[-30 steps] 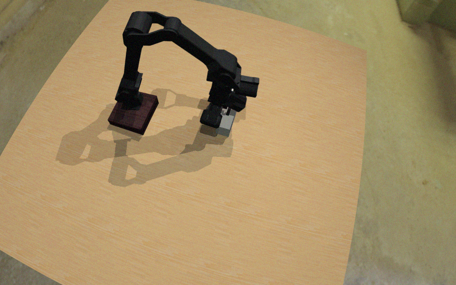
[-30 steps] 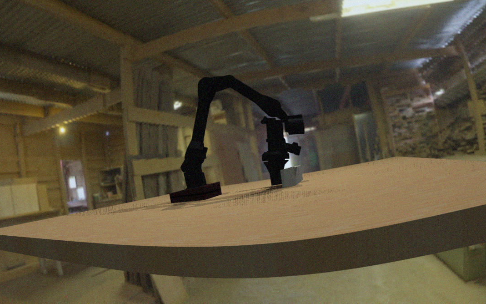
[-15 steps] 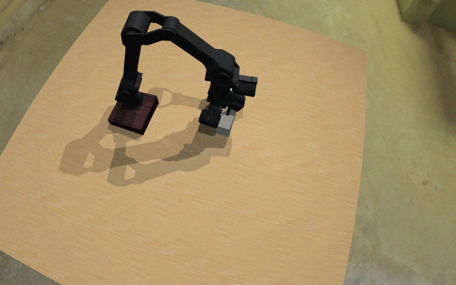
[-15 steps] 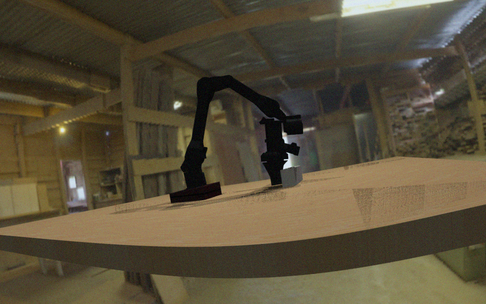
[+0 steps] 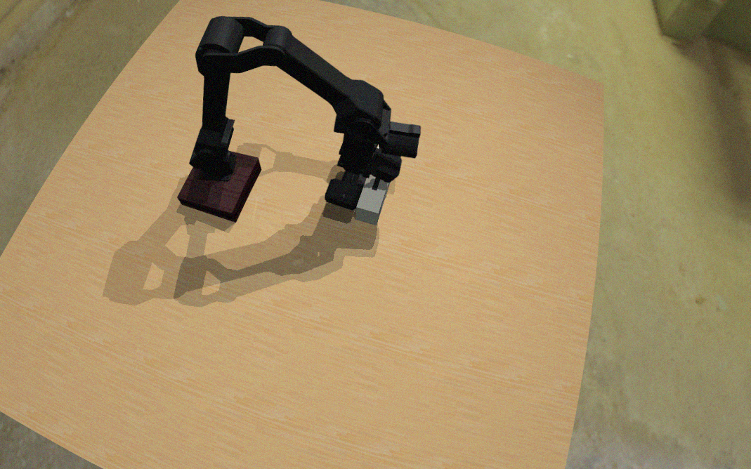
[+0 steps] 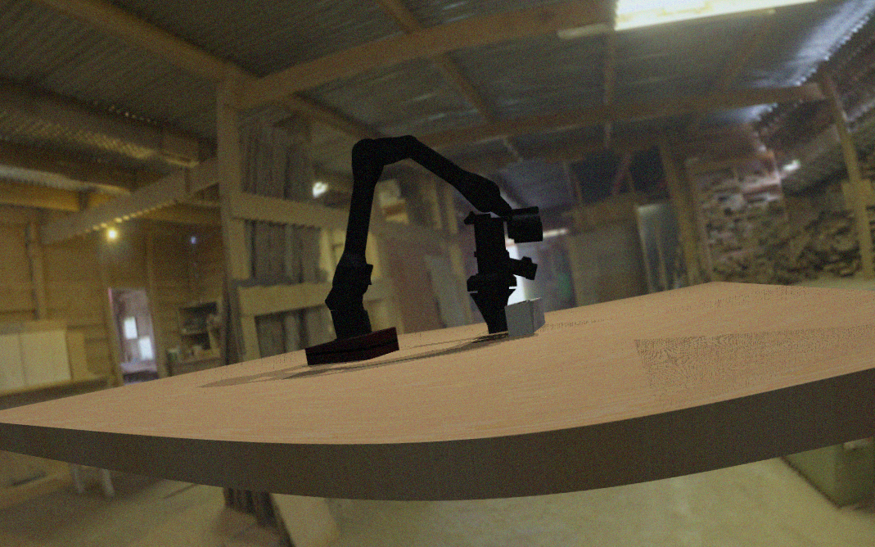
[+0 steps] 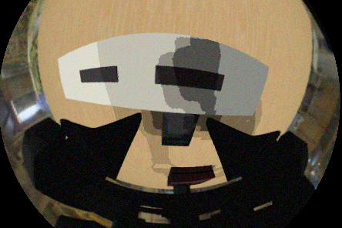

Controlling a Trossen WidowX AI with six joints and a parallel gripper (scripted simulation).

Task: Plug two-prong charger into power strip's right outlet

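The power strip (image 5: 370, 202) (image 6: 524, 316) (image 7: 133, 77) is a light grey block lying on the wooden table (image 5: 366, 349), with two dark slots on its top face. My gripper (image 5: 366, 184) (image 6: 497, 324) (image 7: 174, 119) is open and hangs low at its near edge, one finger on each side of the charger. In the wrist view a small dark grey block, the charger (image 7: 177, 125), stands free between the spread fingers at the strip's near edge, below the right outlet (image 7: 189, 78). I cannot tell whether its prongs sit in the outlet. The left outlet (image 7: 98, 75) is bare.
The arm's dark red base plate (image 5: 220, 189) (image 6: 352, 345) sits on the table to the left of the strip. The arm arches over the space between them. A barn-like workshop lies beyond the table edges.
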